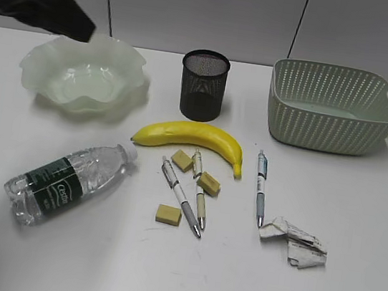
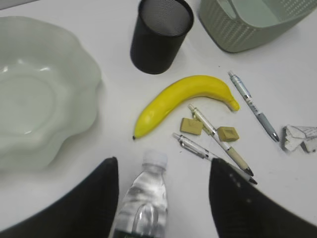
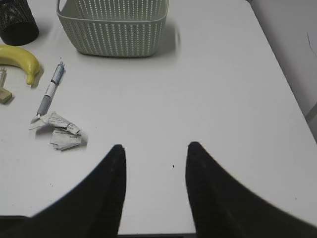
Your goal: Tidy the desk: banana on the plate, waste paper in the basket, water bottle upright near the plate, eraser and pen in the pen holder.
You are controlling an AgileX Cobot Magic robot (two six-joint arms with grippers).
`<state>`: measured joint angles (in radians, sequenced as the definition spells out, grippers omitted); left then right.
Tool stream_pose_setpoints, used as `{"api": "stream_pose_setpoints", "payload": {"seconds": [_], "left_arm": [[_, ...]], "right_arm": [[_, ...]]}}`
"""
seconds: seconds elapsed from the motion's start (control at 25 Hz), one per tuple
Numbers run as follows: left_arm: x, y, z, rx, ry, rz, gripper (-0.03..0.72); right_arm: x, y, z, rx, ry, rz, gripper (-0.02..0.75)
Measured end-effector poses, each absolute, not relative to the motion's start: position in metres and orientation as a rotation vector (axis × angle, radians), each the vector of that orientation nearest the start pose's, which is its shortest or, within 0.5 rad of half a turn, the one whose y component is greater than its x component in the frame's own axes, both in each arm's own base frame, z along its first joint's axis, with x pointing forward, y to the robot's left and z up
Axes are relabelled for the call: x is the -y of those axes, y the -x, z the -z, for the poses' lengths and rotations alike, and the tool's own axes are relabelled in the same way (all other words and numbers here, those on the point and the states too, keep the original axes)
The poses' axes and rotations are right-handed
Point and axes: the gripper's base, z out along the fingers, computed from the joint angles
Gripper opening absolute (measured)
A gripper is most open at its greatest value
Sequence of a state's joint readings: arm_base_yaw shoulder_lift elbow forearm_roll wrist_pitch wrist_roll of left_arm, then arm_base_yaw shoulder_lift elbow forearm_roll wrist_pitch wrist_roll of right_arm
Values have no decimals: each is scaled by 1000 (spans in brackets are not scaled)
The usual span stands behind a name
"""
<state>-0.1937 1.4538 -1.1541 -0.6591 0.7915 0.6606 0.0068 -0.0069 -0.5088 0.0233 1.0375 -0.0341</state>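
Evidently nothing had been tidied: every item lay loose on the bench (image 1: 348, 283). The bottle (image 1: 67, 180) lay on its side at lower left of the exterior view, cap toward the banana (image 1: 194, 137), which sat mid-frame below the holder (image 1: 203, 84). The plate (image 1: 84, 75) at upper left and the basket (image 1: 333, 107) at upper right were both empty. Three pens (image 1: 182, 196) and three erasers (image 1: 168, 214) were scattered below the banana, the paper (image 1: 294, 242) at lower right.

In its wrist view the left gripper (image 2: 163, 191) hovered wide open and empty, the bottle's cap (image 2: 154, 159) between its fingers (image 2: 99, 198). The right gripper (image 3: 154, 171) hung open over bare bench, holding nothing, the paper well to its left.

The bottle looked smooth, round and likely to roll; if full, fairly heavy, with thin walls that could give. A hold across the labelled middle seemed surest. The banana would bruise; grip it gently mid-length.
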Motion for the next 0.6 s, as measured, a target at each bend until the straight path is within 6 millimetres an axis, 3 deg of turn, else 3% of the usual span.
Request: {"api": "stream_pose_setpoints", "payload": {"seconds": [0.32,0.6], "left_arm": [[185,-343,-270,-2411,-1126,487,450],[222,-382,-228,-2466,-1328,422,452]], "right_arm": [[-2,6,-282,-2005,43,-10,330],[-2,6,-282,-2005,43,-10,330]]}}
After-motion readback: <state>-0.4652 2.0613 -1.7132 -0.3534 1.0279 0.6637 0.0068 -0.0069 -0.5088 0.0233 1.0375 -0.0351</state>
